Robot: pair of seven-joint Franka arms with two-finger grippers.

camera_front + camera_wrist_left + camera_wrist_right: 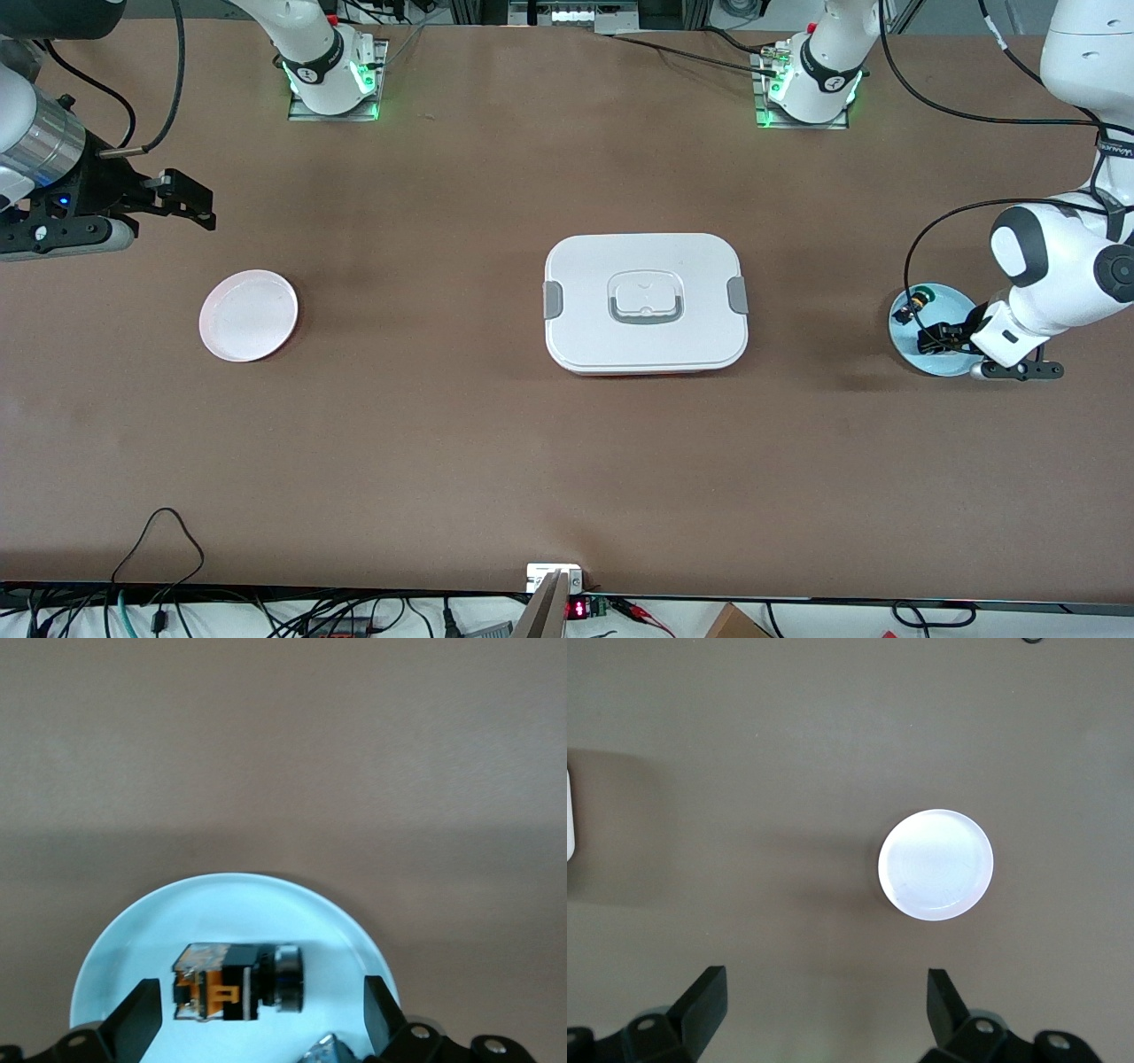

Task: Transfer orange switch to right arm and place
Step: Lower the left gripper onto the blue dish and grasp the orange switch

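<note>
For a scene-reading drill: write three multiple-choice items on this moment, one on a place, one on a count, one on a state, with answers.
1. The orange switch lies
A. on the blue plate
B. on the pink plate
C. on the white lidded box

2. Plates on the table:
A. one
B. two
C. three

3. The left gripper is
A. shut on the switch
B. open, fingers either side of the switch
C. open over the box

Answers: 1 A, left wrist view shows it on blue. 2 B, pink and blue. 3 B, gaps both sides. The right gripper waits open.

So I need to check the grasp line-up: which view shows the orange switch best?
The left wrist view: the orange switch lies large on the blue plate, between the open left pincer fingers. The front view shows it tiny; the right wrist view misses it.
</note>
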